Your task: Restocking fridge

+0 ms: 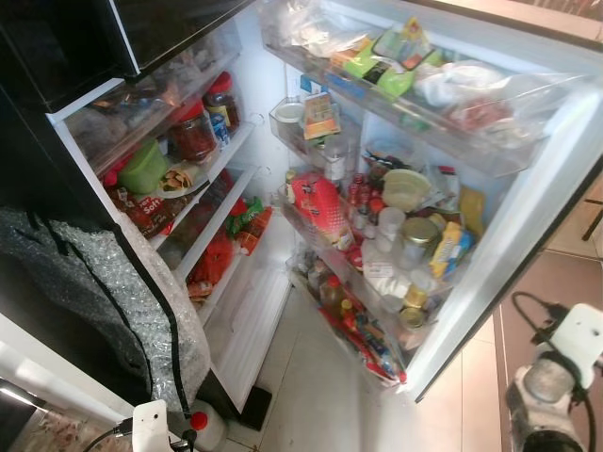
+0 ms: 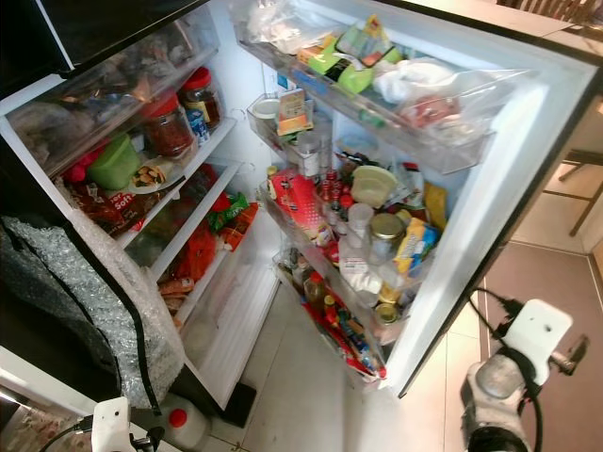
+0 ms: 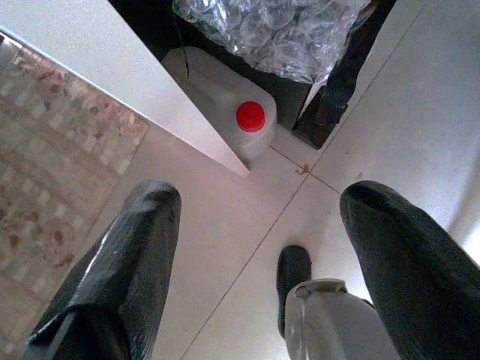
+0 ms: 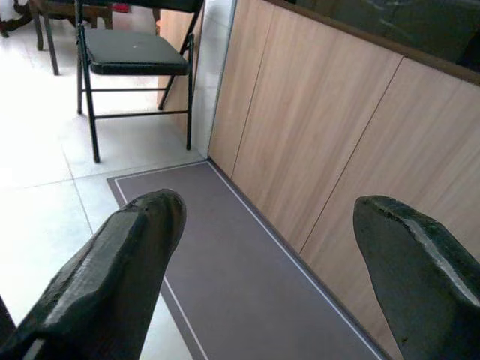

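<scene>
**Both arms hang low in front of the open, packed fridge**

The fridge (image 1: 528,188) stands open across the middle of the head views, its door (image 1: 490,235) swung out toward the right of the frame. The door racks are crowded: a red packet (image 1: 316,202), small bottles, tins and a yellow packet (image 1: 450,247) sit mid-frame, with bags and green packets in the top rack (image 1: 405,89) near the upper edge. On the inner shelves at the left of the frame are two red-lidded jars (image 1: 193,130), a green cup (image 1: 143,168) and red and orange bags (image 1: 215,256) lower down. A sheet of bubble wrap (image 1: 122,292) hangs at the lower left.

The left arm is low at the bottom left edge of the head view. In its wrist view the left gripper (image 3: 259,262) points down at the tiled floor (image 3: 420,112), its fingers (image 3: 127,262) spread wide and holding nothing. A white jug with a red cap (image 3: 250,116) stands on the floor beside a white panel, in the upper middle of that view.

The right arm (image 1: 551,386) sits at the bottom right corner of the head view. The right gripper (image 4: 262,247) is also spread and empty, aimed at a grey mat (image 4: 247,300) beside a wooden cabinet front (image 4: 337,135); a folding chair (image 4: 135,56) stands at the upper left of that view.
</scene>
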Tool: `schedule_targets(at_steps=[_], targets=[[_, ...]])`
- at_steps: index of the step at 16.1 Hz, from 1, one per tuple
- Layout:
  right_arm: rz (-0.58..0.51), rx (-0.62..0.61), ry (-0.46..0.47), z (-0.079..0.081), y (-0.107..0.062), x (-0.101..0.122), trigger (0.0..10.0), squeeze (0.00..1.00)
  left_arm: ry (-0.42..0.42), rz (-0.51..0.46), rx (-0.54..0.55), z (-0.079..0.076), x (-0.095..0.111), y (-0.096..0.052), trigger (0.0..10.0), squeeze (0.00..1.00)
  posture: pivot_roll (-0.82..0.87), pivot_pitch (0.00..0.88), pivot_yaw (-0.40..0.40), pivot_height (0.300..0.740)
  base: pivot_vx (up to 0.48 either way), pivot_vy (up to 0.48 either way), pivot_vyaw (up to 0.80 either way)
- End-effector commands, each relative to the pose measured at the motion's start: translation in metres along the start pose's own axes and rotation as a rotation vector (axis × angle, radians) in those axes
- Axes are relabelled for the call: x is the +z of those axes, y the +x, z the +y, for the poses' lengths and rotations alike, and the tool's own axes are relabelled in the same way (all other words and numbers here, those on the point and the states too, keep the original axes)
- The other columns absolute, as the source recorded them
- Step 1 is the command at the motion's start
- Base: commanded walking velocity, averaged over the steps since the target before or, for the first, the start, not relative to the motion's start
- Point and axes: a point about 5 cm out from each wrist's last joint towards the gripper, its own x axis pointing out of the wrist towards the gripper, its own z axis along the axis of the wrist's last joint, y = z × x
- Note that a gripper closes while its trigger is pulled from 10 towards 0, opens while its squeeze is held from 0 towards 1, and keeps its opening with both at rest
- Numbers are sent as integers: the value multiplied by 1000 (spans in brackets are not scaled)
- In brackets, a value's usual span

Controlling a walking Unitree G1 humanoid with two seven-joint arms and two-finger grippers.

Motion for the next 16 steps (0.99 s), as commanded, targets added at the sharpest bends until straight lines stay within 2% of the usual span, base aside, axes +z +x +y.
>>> schedule_targets(at_steps=[1,4,6,9,13,16], targets=[[-9,13,17,2,-3,0,10000,0,30,2,-2,4,0,0,10000,0,-64,12,57,740,0,0,0],[-41,118,6,13,-8,2,10000,0,33,2,-4,5,1,0,10000,0,-65,13,56,740,0,0,0],[-32,121,8,14,-10,0,10000,0,46,6,-12,4,1,0,10000,0,-64,10,56,740,0,0,0],[-26,243,3,27,-17,-1,10000,0,47,3,-20,4,1,0,10000,0,-63,10,55,740,0,0,0],[-7,297,15,28,-22,-8,10000,0,52,2,-24,4,1,0,10000,0,-65,11,56,740,0,0,0],[-7,449,15,37,-32,-12,10000,0,57,2,-29,4,2,0,10000,0,-67,12,54,740,0,0,0]])
